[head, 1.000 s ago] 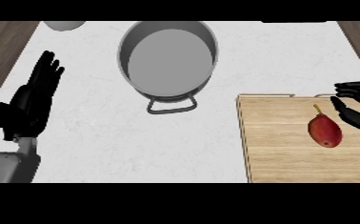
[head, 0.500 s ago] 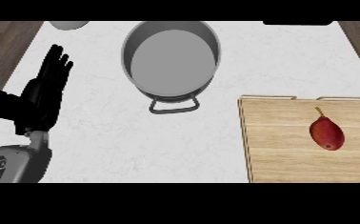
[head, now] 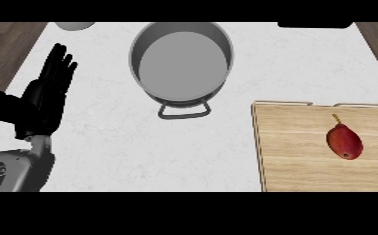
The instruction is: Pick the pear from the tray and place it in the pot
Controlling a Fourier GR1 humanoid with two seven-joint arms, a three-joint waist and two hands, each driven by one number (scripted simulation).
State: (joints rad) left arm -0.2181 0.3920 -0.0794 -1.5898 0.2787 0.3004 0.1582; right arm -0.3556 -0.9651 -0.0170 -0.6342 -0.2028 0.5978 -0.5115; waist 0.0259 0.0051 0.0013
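A red pear with a short stem lies on the wooden tray at the right side of the counter. The grey metal pot stands empty at the upper middle, one handle facing me. My left hand rests open at the left edge, fingers straight and pointing up, far from both the pot and the pear. My right hand does not show in the head view.
A grey round object is cut off at the top left. A dark object sits at the top right edge. White counter spreads between the pot, the tray and my left forearm.
My right hand, which was beside the pear a second ago, has left the view. The left hand has shifted slightly right and up. The pear stays put.
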